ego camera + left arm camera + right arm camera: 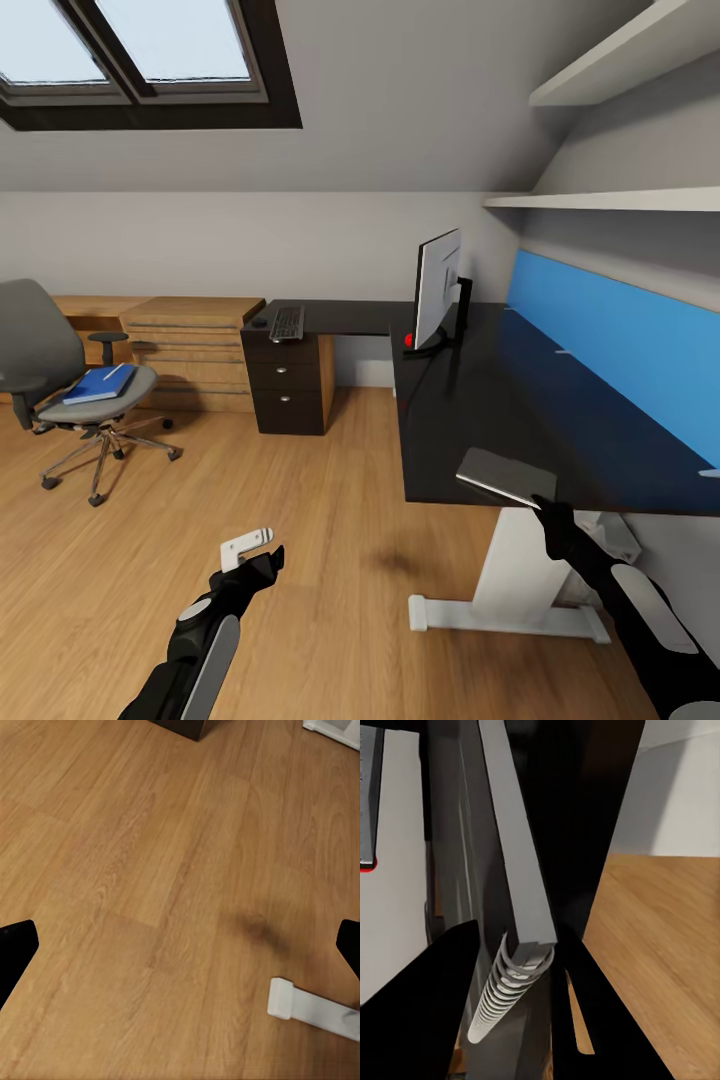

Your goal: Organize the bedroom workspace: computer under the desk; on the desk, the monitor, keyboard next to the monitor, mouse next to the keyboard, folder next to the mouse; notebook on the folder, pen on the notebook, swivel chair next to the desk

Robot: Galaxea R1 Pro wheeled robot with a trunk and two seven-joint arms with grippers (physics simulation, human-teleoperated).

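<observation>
Gripping the notebook [503,474] at the desk's [520,400] near edge, 5 o'clock in head view: right gripper [545,505]. Left gripper [262,558], 7 o'clock: apparently empty. Right wrist view: fingers [420,1012] clamp the notebook's [514,855] spiral spine.

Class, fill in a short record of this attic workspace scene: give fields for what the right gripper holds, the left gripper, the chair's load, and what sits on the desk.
right gripper: shut on the notebook, at the desk edge
left gripper: open, above bare floor
swivel chair: carries the folder with the pen on it
on desk: monitor, keyboard, mouse
</observation>
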